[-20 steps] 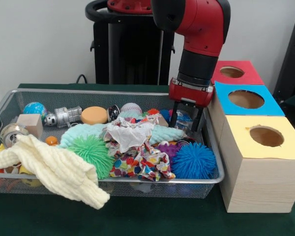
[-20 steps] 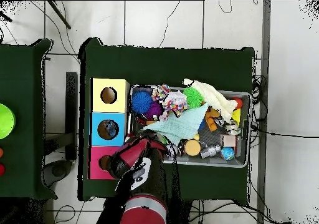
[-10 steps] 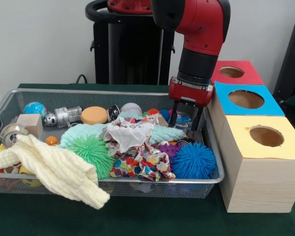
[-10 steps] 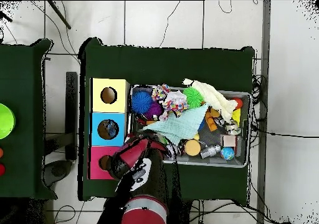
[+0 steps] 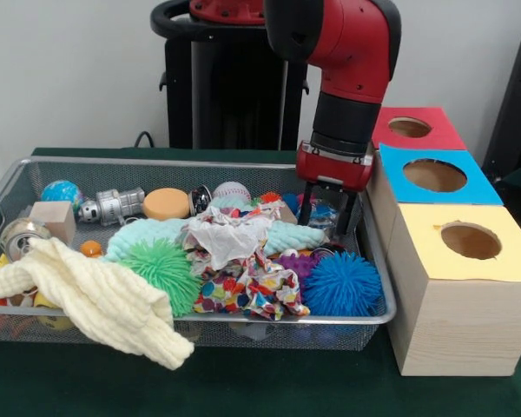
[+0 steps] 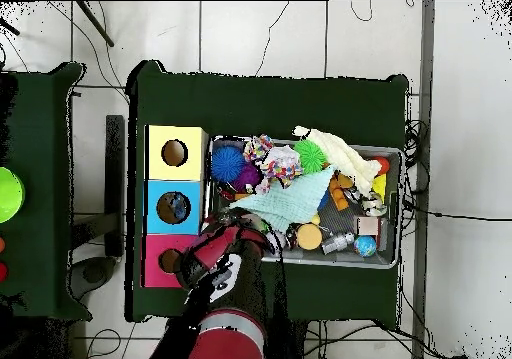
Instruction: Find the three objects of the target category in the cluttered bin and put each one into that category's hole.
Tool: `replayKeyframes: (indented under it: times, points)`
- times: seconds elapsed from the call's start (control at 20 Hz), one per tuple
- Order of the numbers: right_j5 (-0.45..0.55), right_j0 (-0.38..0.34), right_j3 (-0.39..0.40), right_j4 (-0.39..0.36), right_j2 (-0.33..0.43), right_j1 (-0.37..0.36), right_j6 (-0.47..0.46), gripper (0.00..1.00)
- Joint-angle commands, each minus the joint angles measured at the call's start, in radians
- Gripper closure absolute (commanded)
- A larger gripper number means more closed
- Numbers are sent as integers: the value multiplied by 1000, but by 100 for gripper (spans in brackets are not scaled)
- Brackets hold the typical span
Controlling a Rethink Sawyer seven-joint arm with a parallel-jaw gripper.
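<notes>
We find the gripper (image 5: 328, 208) lowered into the far right corner of the wire bin (image 5: 375, 287), beside the blue-topped box (image 5: 434, 176). Its fingers (image 5: 351, 211) stand apart, almost fully open, and we see nothing held between them.

The target category is not shown to us, so we cannot name the wanted objects with certainty. The blue spiky ball (image 5: 341, 284) and a purple spiky ball (image 5: 300, 263) both lie nearer the camera than the fingers and apart from them. The nearest candidate, a small blue item, sits between or just behind the fingers; what it is we cannot tell.

Risks, in our judgement:
- The mint knitted cloth (image 5: 282, 235) lies just beside the fingers and could be pinched along with any object.
- The bin wall is close; a closing finger might snag the mesh.
- The patterned cloth (image 5: 247, 287) may hide further items.
</notes>
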Motion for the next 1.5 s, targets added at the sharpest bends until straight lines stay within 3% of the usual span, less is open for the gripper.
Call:
replayKeyframes:
  times: [0.05, 0.35, 0.6, 0.9, 0.95, 1.15, 1.5]
  points:
    - [-112, 34, 43, -20, 7, 87, 64, 0]
    - [-169, 83, 23, 21, -36, 170, 84, 0]
    - [-156, 83, 25, 33, -33, 180, 76, 0]
    - [-102, 38, 9, 25, 22, 186, 46, 0]
    - [-86, 33, 10, 33, 28, 183, 47, 100]
    - [2, -23, 1, 6, 89, 158, -17, 100]
    - [29, -26, -16, -11, 86, 121, -49, 100]
